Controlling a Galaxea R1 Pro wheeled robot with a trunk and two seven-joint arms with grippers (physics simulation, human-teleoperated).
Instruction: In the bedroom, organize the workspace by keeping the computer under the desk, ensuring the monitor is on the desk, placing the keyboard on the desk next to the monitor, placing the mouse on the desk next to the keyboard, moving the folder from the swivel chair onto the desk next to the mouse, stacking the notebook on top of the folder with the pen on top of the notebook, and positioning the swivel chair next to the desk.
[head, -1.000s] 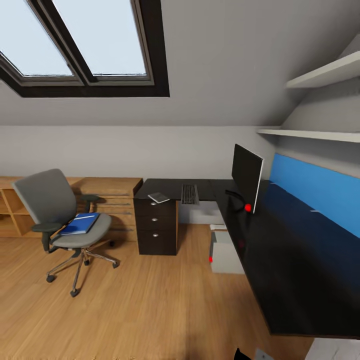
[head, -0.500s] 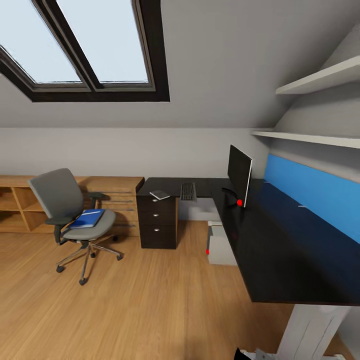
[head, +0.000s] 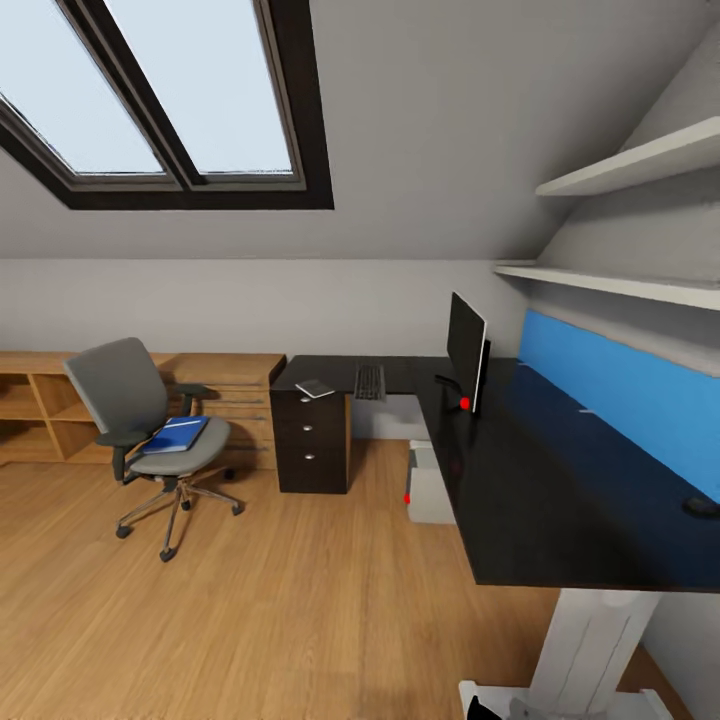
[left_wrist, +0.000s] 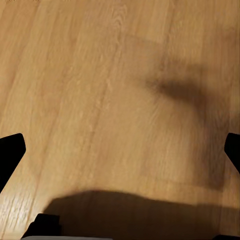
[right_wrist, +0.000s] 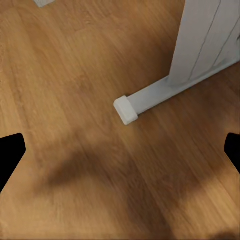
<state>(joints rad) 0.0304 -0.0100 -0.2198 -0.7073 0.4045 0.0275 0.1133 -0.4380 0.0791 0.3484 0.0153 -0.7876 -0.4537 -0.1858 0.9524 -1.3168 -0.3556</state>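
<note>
- left gripper (left_wrist: 120, 150) spread wide, nothing held, just plank floor (left_wrist: 100, 75) under it
- right gripper (right_wrist: 120, 150) wide open too, empty, near the desk (head: 560, 500) foot
- monitor (head: 466, 351), keyboard (head: 369, 381), notebook (head: 315, 388) on desk
- computer (head: 428, 485) under it
- folder (head: 176, 434) on swivel chair (head: 140, 415), well apart from desk
</note>
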